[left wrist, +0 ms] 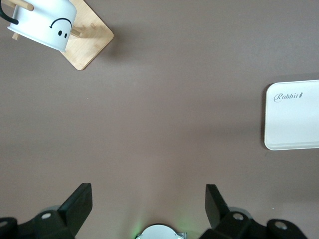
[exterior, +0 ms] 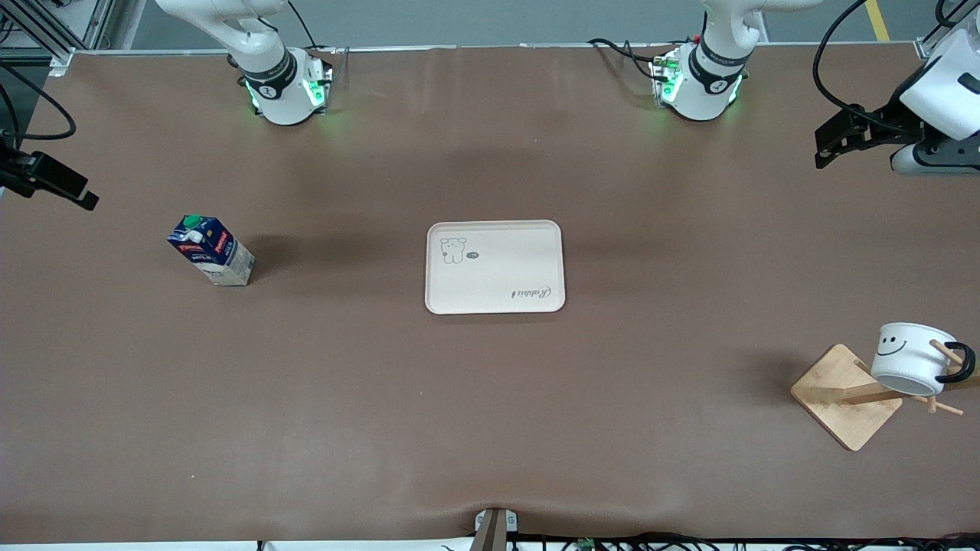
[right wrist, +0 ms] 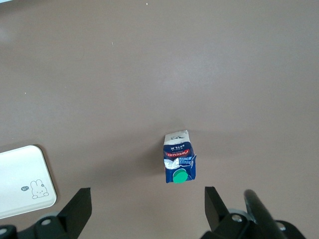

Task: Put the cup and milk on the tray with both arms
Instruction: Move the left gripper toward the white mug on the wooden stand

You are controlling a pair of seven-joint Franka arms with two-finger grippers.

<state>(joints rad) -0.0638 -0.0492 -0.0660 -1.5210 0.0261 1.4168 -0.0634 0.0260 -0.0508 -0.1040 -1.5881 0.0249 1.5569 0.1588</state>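
Note:
The cream tray (exterior: 494, 298) lies at the middle of the table with nothing on it. The milk (exterior: 210, 250) stands upright toward the right arm's end. The cup (exterior: 911, 356) hangs tilted on a peg of a wooden stand (exterior: 842, 398) toward the left arm's end, nearer the front camera than the tray. My left gripper (left wrist: 148, 191) hangs open and empty high over its end of the table, with the cup (left wrist: 45, 22) and tray (left wrist: 294, 117) far below. My right gripper (right wrist: 148, 195) is open and empty high over the milk (right wrist: 178, 162).
The wooden stand has a flat square base and several thin pegs sticking out around the cup. Both arm bases (exterior: 283, 84) (exterior: 700, 76) glow green at the table's edge farthest from the front camera. Brown tabletop surrounds the tray.

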